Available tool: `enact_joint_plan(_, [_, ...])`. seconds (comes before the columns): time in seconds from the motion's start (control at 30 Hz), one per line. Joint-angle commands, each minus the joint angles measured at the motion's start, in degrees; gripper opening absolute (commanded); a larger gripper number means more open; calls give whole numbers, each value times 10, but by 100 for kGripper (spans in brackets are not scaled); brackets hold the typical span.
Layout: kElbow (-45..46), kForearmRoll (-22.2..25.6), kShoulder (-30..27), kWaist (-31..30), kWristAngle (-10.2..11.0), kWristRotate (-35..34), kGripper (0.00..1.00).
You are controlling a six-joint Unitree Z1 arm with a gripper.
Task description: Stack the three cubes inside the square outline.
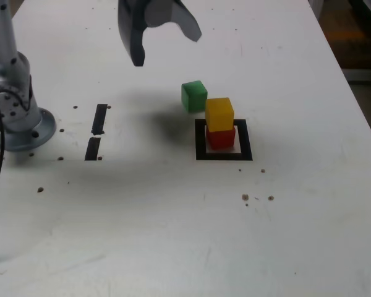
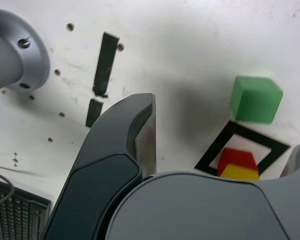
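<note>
A yellow cube (image 1: 219, 113) sits on top of a red cube (image 1: 221, 138) inside the square outline (image 1: 201, 141) of black tape. The green cube (image 1: 194, 96) rests on the table just behind the outline's far corner, towards the exterior view's left. My gripper (image 1: 167, 48) hangs high above the table, behind and to the exterior view's left of the cubes, open and holding nothing. The wrist view looks down past one dark finger (image 2: 140, 135) at the green cube (image 2: 255, 98), the square outline (image 2: 213, 151), the red cube (image 2: 237, 158) and the yellow cube (image 2: 240, 173) partly hidden by the gripper body.
The arm's grey base (image 1: 18, 127) stands at the exterior view's left, with a black cable beside it. Two short black strips (image 1: 99, 119) lie between the base and the outline. Small dark holes dot the white table (image 1: 173, 235). The table's edge runs down the exterior view's right.
</note>
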Motion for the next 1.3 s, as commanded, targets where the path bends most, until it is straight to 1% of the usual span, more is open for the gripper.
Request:
enact_joint_plan(0.0, [2, -14, 16, 9, 2, 6, 99])
enact_joint_plan(0.1, [3, -44, 44, 14, 6, 11, 99])
enact_joint_plan(0.2, [1, -69, 72, 13, 4, 14, 99])
enact_joint_plan(0.33, [1, -83, 105, 11, -3, 21, 99])
enact_joint_plan(0.5, [15, -99, 123, 7, -7, 23, 98])
enact_joint_plan(0.7, [22, -122, 142, -1, -16, 18, 90])
enact_joint_plan(0.87, [33, -140, 144, -6, -10, 3, 84])
enact_joint_plan(1.0, [43, -157, 148, -6, -8, -1, 83])
enact_joint_plan(1.1, [44, -165, 155, -7, -9, -1, 77])
enact_joint_plan(1.27, [50, -178, 168, -10, -12, -1, 64])
